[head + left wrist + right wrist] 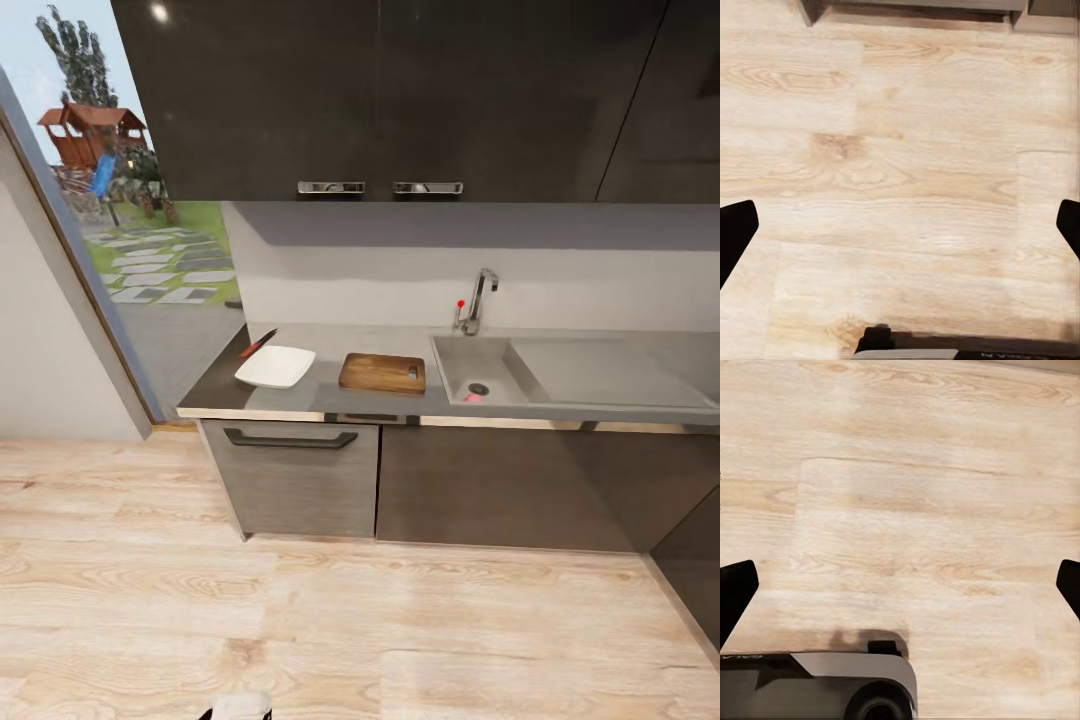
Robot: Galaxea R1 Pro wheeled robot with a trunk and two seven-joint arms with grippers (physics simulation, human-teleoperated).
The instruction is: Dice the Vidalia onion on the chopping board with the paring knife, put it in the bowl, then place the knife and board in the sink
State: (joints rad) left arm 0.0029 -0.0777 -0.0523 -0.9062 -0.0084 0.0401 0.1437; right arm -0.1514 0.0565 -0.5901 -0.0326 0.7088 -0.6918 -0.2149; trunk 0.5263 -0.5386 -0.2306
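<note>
Across the wooden floor, the dark grey countertop (pixel 330 345) carries a white square bowl (pixel 275 366). The red-handled paring knife (pixel 258 345) lies just behind the bowl. Right of the bowl lies the brown chopping board (pixel 381 373), nothing on it. The steel sink (pixel 455 365) has a round drain (pixel 479 388), and a small pinkish lump (pixel 474 398) that may be the Vidalia onion lies at the basin's front. Both wrist views look down at bare floor. My left gripper (pixel 900 225) and right gripper (pixel 900 585) are open, fingertips wide apart and holding nothing.
A chrome tap (pixel 478 298) with a red lever stands behind the basin, and a flat drainboard (pixel 590 368) runs right. Dark wall cabinets (pixel 380 100) hang above. A glass door (pixel 130 230) to a garden is at the left. Wooden floor (pixel 350 620) separates me from the cabinets.
</note>
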